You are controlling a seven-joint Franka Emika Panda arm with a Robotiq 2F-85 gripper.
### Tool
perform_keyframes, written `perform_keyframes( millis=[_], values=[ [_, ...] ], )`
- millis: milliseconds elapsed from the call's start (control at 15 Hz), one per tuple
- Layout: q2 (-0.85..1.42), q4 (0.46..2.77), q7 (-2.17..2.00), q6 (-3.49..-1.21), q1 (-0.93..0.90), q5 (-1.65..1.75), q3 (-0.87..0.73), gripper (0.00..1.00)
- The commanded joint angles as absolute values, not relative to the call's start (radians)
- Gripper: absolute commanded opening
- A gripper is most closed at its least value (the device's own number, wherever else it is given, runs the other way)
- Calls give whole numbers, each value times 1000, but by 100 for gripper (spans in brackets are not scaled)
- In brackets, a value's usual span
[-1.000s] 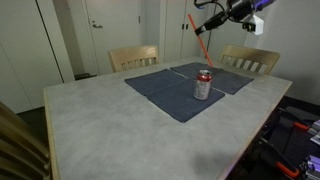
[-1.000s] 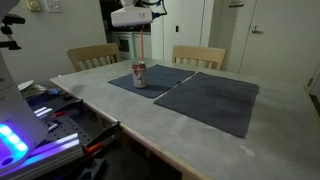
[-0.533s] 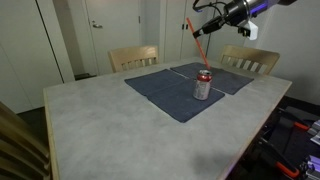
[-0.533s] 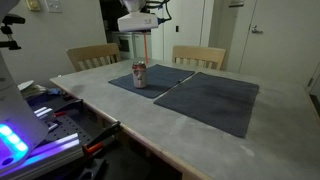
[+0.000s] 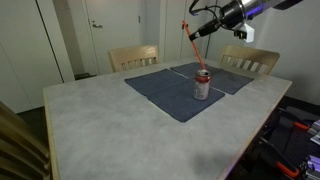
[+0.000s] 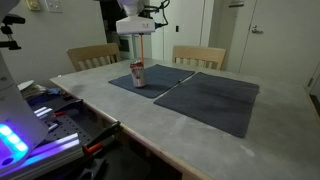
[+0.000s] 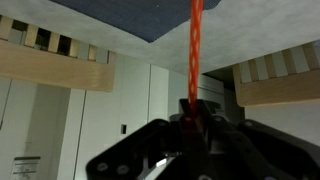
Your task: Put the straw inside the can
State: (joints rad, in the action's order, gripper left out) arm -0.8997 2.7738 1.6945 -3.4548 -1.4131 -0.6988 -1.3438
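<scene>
**Item 1, gripper** (image 5: 198,29): jaws pinched on the upper end of the straw, high over the table (image 5: 100,125).

**Item 2, straw** (image 5: 196,50): red-orange. It hangs tilted from the jaws, lower end toward 5 o'clock. The tip is at or just above the can's top; whether it has entered cannot be told.

**Item 3, can** (image 5: 203,85): silver, tilted on a dark mat (image 5: 160,90).

**Hazards:**
- The tilt may set the tip on the lid or rim instead of the opening.
- Pressing down then could bend the straw or make it slip in the jaws.
- A sideways push could tip the light can.
</scene>
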Motion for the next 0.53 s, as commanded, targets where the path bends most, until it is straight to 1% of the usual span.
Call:
perform_keyframes(
  millis=[0,133,200,267,333,400,467],
  values=[
    [-909,2763,1669,-3455,-1426,-662,-1360,2],
    [-902,2761,1654,-3455,-1422,-647,-1362,2],
    [-860,2785,1485,-3432,-1394,-468,-1381,2],
    [-900,2759,1605,-3454,-1417,-577,-1370,2],
    [-897,2761,1559,-3454,-1415,-534,-1377,2],
    [-854,2783,1392,-3435,-1392,-353,-1400,2],
    [-848,2781,1350,-3435,-1394,-291,-1411,2]
  ],
)
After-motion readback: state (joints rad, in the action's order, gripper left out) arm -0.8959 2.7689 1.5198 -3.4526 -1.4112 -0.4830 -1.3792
